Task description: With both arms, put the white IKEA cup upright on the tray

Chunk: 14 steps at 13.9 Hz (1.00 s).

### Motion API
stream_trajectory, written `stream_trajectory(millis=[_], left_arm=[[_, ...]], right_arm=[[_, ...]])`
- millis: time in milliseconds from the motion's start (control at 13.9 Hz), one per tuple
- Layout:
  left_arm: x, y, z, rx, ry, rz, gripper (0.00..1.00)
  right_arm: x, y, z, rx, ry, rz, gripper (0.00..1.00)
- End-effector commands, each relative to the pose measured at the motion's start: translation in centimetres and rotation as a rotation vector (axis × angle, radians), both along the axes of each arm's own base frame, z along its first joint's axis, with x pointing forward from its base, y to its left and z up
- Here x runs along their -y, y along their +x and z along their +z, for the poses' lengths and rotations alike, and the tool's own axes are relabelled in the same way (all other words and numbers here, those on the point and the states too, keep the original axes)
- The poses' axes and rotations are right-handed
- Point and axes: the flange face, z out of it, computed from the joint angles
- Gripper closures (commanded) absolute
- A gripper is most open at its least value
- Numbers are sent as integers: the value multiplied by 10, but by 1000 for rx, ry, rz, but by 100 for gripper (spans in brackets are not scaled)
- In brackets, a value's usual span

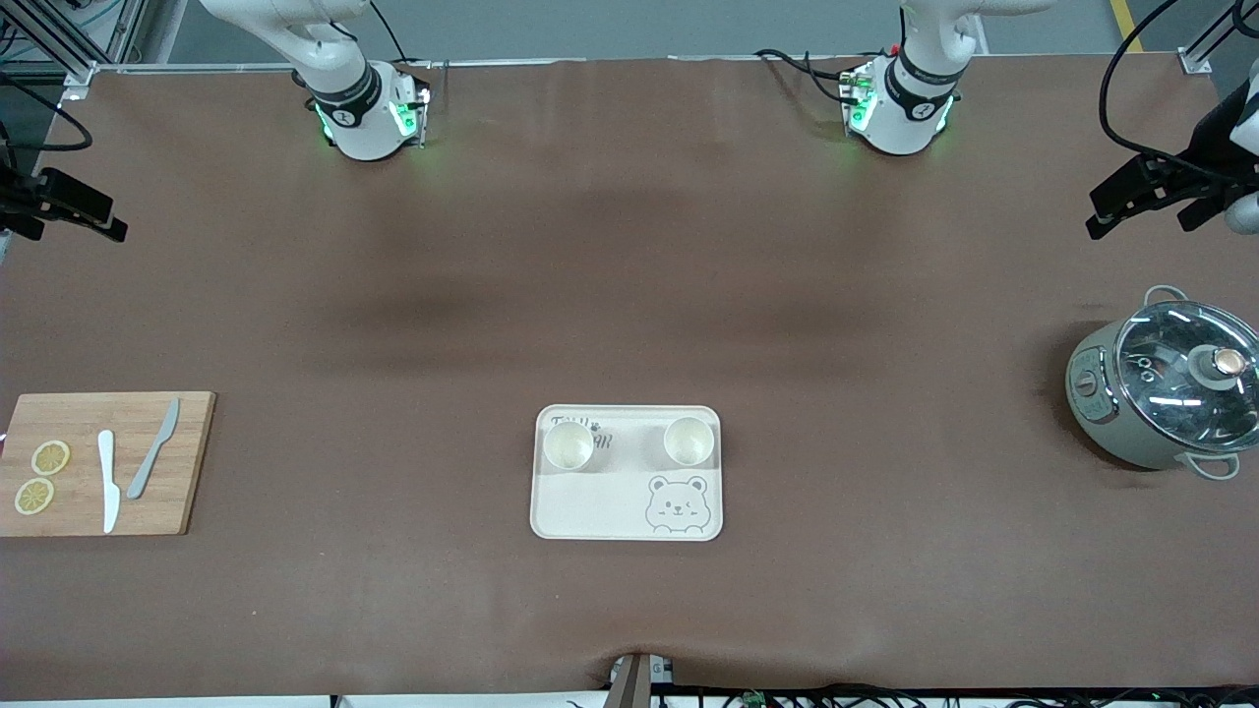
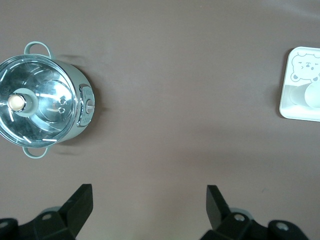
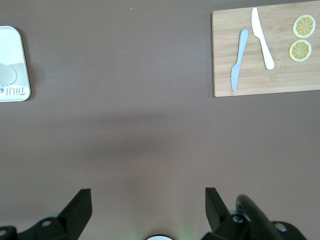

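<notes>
The cream tray (image 1: 600,501) with a bear drawing lies at the middle of the table, near the front camera. Two white cups (image 1: 569,442) (image 1: 688,440) stand upright on its edge nearest the robots, mouths up. My left gripper (image 2: 149,200) is open and empty, high over bare table between the pot and the tray; it shows at the left arm's end (image 1: 1146,197). My right gripper (image 3: 148,200) is open and empty, high over bare table; it shows at the right arm's end (image 1: 69,206). Both wrist views catch a tray edge (image 2: 300,107) (image 3: 12,50).
A wooden cutting board (image 1: 98,462) with two knives and two lemon slices lies at the right arm's end. A grey-green pot with a glass lid (image 1: 1166,393) stands at the left arm's end. Brown table surface lies between them and the tray.
</notes>
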Motion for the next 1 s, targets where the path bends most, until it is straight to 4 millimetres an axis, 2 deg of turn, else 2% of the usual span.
stream_trajectory(millis=[0,574,933], left_arm=[[3,3,11,16,-5,-12,0],[1,-1,8,-17,-5,1,0],[4,5,-1,-34,-6,-1,0]], right_arm=[[1,-5,2,4,-2,-1,0],[1,-5,2,4,0,-1,0],[1,-5,2,4,1,-1,0]])
